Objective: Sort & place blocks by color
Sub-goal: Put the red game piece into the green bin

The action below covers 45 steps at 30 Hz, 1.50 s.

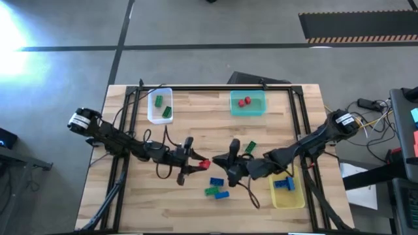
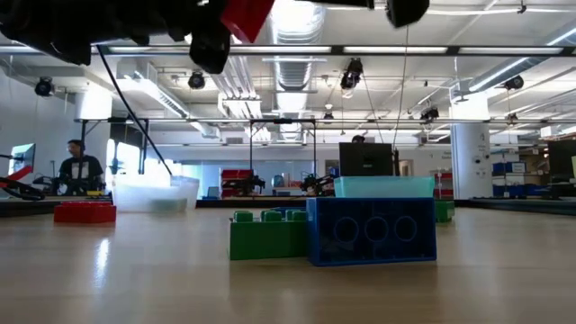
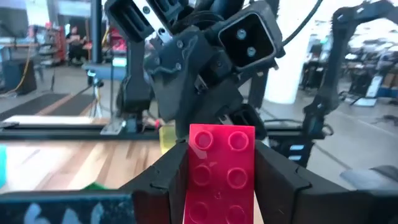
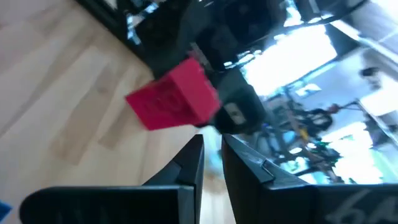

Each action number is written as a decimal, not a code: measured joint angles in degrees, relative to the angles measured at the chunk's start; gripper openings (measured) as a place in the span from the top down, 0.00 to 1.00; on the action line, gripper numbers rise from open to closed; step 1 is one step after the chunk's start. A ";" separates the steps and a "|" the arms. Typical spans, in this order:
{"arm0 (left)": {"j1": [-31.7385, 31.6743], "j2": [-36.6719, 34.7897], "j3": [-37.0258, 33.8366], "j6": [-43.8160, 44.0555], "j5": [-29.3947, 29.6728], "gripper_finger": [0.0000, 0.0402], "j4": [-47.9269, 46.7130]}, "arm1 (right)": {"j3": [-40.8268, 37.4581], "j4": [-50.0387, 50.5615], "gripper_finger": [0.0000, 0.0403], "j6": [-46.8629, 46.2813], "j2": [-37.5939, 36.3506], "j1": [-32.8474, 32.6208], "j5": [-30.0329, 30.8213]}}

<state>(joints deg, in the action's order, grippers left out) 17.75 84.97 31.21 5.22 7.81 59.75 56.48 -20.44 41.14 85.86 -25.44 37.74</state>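
Note:
My left gripper [image 1: 200, 164] [image 3: 221, 186] is shut on a red block [image 1: 204, 164] [image 3: 221, 168], raised over the table's middle; that block shows at the top of the low view [image 2: 245, 16]. My right gripper [image 1: 219, 159] [image 4: 212, 158] faces it from the right, shut, touching nothing. Blue and green blocks [image 1: 216, 188] [image 2: 371, 231] lie near the table's near edge. One green block [image 1: 249, 147] lies beside the right arm. Another red block [image 2: 84, 212] lies on the table. My left gripper pinches the red block between its two fingers [image 3: 168, 180], one on each long side [image 3: 191, 177]. The fingers run level, pointing toward the table's right. The studded face [image 3: 221, 155] is turned to the wrist camera. The block is lifted clear of the table.
A clear bin [image 1: 160, 117] with green blocks and a teal bin [image 1: 248, 111] with red blocks stand at the far edge. A yellow bin [image 1: 287, 199] with blue blocks sits under the right arm. Bare wood lies between the far bins and the arms.

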 joint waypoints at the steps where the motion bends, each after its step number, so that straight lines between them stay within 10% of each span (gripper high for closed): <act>1: 0.19 0.00 -0.05 -0.04 0.00 0.69 0.60 | 0.35 -0.04 0.88 0.01 -0.30 -0.73 1.30; 17: 0.36 -0.68 0.02 -10.23 0.93 0.69 14.70 | 0.21 -4.82 0.84 -33.55 -0.48 -0.26 -0.23; 33: 0.36 -1.99 0.76 -16.58 7.90 0.69 14.77 | 0.19 -20.12 0.33 -34.11 4.35 4.59 -1.69; 45: 0.47 -2.27 0.71 -16.74 7.54 0.69 14.63 | 0.18 -22.54 0.25 -30.99 4.33 5.80 -6.91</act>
<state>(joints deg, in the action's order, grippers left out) 18.22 82.70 31.92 -11.51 15.35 74.37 56.66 -42.98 10.15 90.19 -19.64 30.83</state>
